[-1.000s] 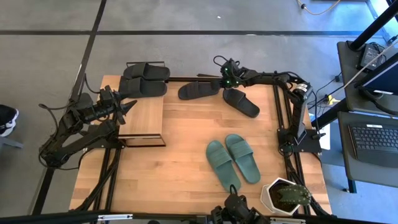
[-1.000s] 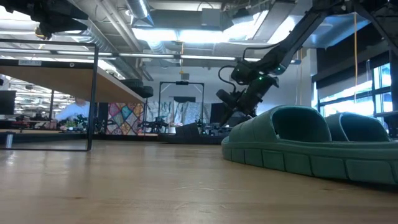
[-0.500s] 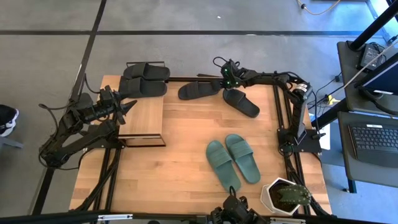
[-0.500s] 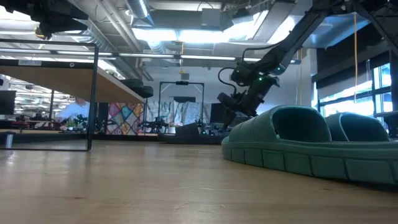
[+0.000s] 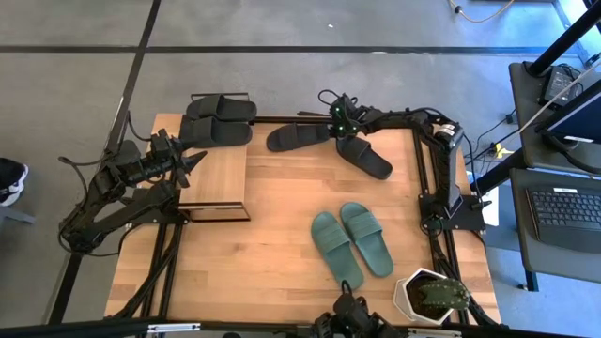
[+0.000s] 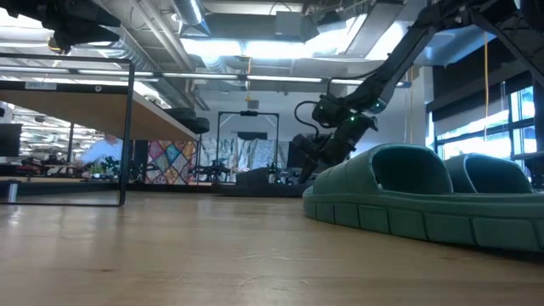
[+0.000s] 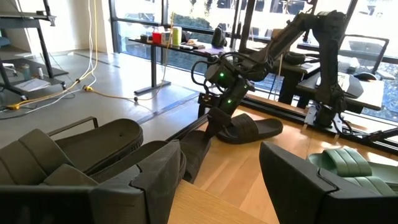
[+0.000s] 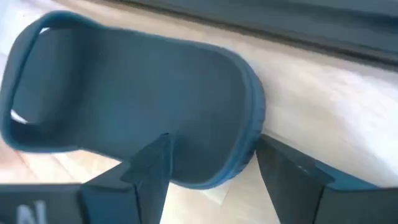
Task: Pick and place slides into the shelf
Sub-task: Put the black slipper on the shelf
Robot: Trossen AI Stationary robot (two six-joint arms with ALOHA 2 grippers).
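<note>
Two black slides (image 5: 218, 119) lie side by side at the far end of the shelf (image 5: 222, 176), which stands at the table's left. Another black slide (image 5: 296, 136) lies sole down near the far edge, and a fourth black slide (image 5: 366, 156) lies to its right. My right gripper (image 5: 331, 126) slants down, open, over the near-centre end of the third slide (image 8: 124, 93). A teal pair (image 5: 352, 241) rests in the right half of the table. My left gripper (image 5: 199, 161) waits open over the shelf's left side. My right gripper comes from above, slanting down from the table's right. One finger (image 8: 146, 168) stands over the footbed at the slide's end and the other finger (image 8: 292, 174) outside its rim (image 8: 252, 124). Whether either touches the slide, I cannot tell. The slide lies flat on the table.
A potted plant (image 5: 430, 295) stands at the near right corner. Black frame rails run along the table's far edge (image 5: 282, 120) and right edge (image 5: 424, 178). Bare wood lies between the shelf and the teal pair.
My right gripper has sunk toward the end of the black slide at the far edge and shifted slightly toward the table's left.
</note>
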